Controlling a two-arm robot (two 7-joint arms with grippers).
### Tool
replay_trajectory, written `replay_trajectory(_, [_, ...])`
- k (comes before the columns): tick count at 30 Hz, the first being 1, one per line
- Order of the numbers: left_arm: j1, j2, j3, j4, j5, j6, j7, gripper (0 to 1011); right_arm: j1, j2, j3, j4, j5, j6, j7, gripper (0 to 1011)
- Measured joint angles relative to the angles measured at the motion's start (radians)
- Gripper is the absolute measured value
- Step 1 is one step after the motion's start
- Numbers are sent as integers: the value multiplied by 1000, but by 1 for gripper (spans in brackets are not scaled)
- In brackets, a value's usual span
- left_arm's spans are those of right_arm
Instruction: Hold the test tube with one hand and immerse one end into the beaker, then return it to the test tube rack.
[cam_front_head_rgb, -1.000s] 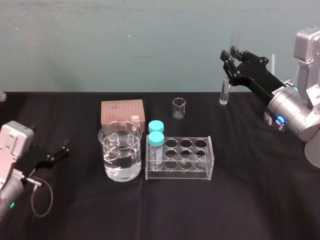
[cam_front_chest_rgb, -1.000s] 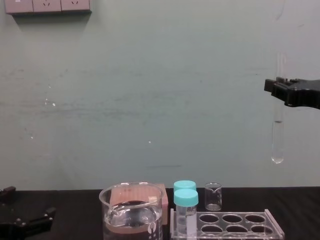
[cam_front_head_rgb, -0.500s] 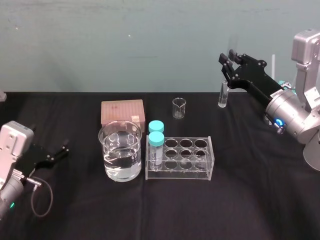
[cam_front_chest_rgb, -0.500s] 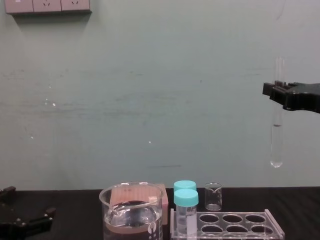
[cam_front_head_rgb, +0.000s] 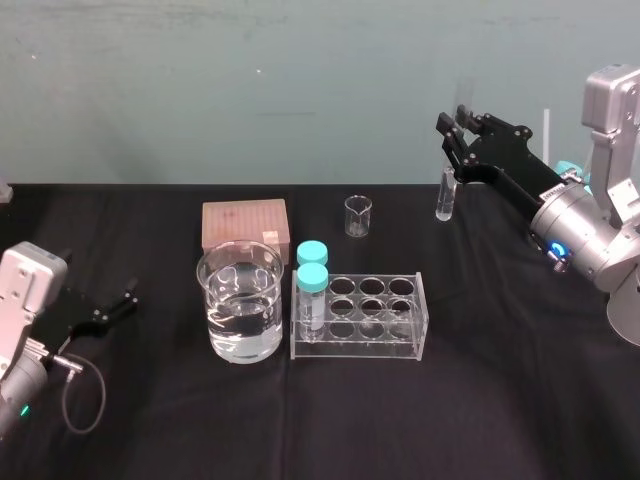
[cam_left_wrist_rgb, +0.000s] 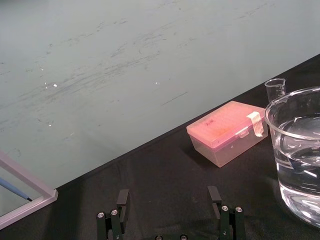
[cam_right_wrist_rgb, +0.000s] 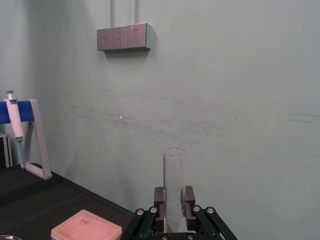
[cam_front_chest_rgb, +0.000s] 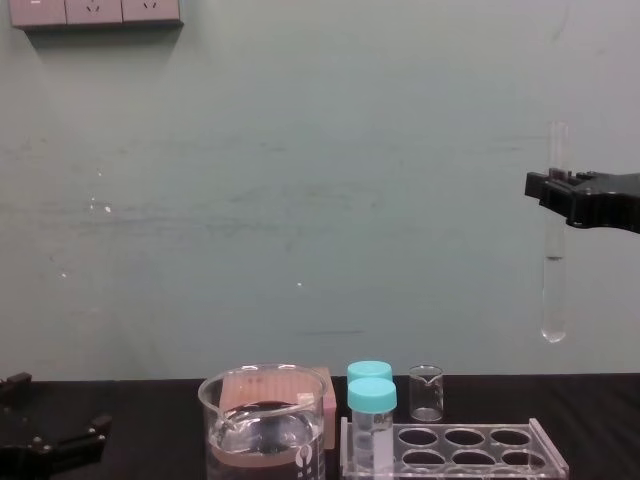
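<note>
Glassware handling note. The right gripper (cam_front_chest_rgb: 552, 186) has its two fingers closed snugly on the test tube (cam_front_chest_rgb: 553, 260), pinching it on the upper part a bit below the open rim. The tube hangs upright, round end down, high over the black table (cam_front_head_rgb: 500, 400). In the head view it sits off to the robot's right and beyond the test tube rack (cam_front_head_rgb: 360, 315), well apart from the beaker (cam_front_head_rgb: 240, 300).

The left gripper (cam_left_wrist_rgb: 168, 200) is parked low on the robot's left with its fingers spread wide and nothing between them. The beaker is off to one side ahead of it.

My take on handling: the tube is thin glass, so it's light, stiff and breakable, and smooth enough to slide through the pads if the squeeze is weak. Too much squeeze could crack it, though. Gripping near the top looks right to me, since it leaves the whole lower length free to go into the water. The catch is that a long tube held high can swing at the bottom, so any tilt shows up at the round end. I'd guess the risky bits are clipping the beaker rim on the way in, or bumping the teal-capped vials (cam_front_head_rgb: 313, 270) standing at the rack's left end. A wet tube gets slipperier too.
</note>
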Motion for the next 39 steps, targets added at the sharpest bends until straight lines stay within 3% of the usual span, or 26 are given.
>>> replay_trajectory(28, [0,0,0,0,0,0,0,1000,-5,4,-2,-7,-7,11,-1,226])
replay_trajectory(34, [0,0,0,0,0,0,0,1000,41,-13,-24,10,-10,-2,19,225])
replay_trajectory(39, [0,0,0,0,0,0,0,1000,99,-55,-66,40,2,-34,71,226])
